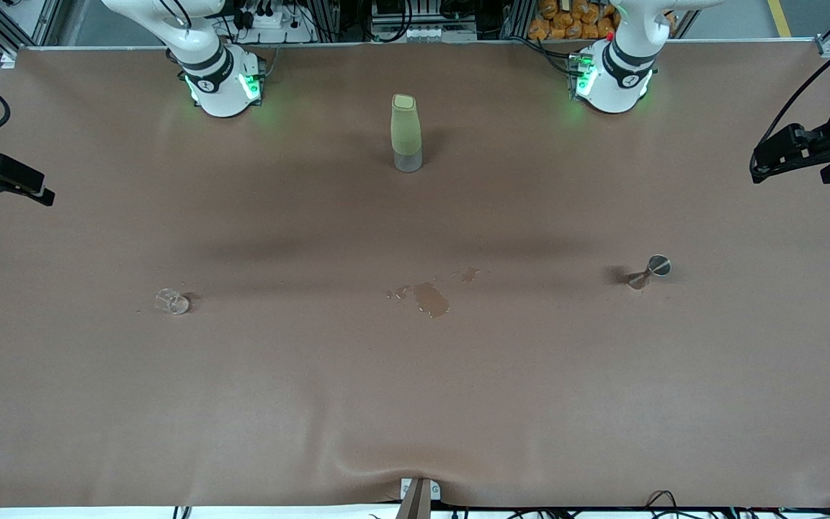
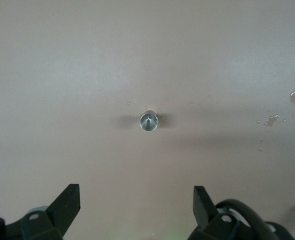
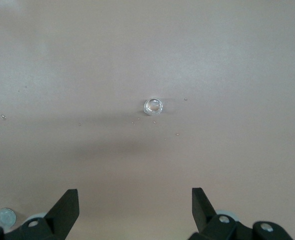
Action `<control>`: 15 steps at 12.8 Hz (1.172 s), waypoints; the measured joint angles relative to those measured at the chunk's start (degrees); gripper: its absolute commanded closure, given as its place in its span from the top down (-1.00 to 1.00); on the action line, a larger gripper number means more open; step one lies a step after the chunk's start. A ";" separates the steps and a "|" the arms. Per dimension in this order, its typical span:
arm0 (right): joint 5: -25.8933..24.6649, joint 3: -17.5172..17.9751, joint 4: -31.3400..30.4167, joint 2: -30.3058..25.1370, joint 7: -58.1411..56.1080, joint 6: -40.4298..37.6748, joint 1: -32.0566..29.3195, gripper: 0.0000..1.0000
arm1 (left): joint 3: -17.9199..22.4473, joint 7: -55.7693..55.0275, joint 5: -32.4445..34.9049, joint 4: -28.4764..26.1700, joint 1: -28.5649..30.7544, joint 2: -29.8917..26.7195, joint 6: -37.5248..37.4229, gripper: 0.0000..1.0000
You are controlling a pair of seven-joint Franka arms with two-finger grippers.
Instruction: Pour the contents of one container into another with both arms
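Both wide open, empty: left end effector point(image 2: 136, 210) above small steel jigger point(image 1: 650, 271), right end effector point(image 3: 135, 210) above tiny clear glass point(image 1: 171, 301). Risk: wet brown tabletop point(image 1: 314, 404), puddle point(image 1: 431, 298) at jigger's 9 o'clock; tipping, slipping on grasp.

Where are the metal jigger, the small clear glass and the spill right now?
metal jigger point(image 1: 651, 271), front view, on its narrow waist.
small clear glass point(image 1: 171, 301), front view, on its clear body.
spill point(image 1: 431, 298), front view, on the middle of the largest puddle.
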 measured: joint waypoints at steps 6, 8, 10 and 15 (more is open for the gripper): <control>-0.02 -0.29 0.01 0.00 0.00 0.03 0.00 1.00 | 0.11 0.01 0.00 0.01 0.64 0.00 -0.22 1.00; -0.02 -0.44 0.04 0.00 0.00 0.08 0.00 1.00 | 0.15 4.04 0.00 -0.01 1.46 0.03 -2.07 1.00; -0.02 -0.60 0.04 0.00 0.00 0.12 -0.09 1.00 | 0.22 10.52 -0.01 -0.37 2.83 0.35 -2.99 1.00; 0.02 -1.13 0.08 0.00 -0.01 0.19 -0.79 1.00 | 0.39 17.35 -0.01 -6.38 6.05 1.34 1.22 1.00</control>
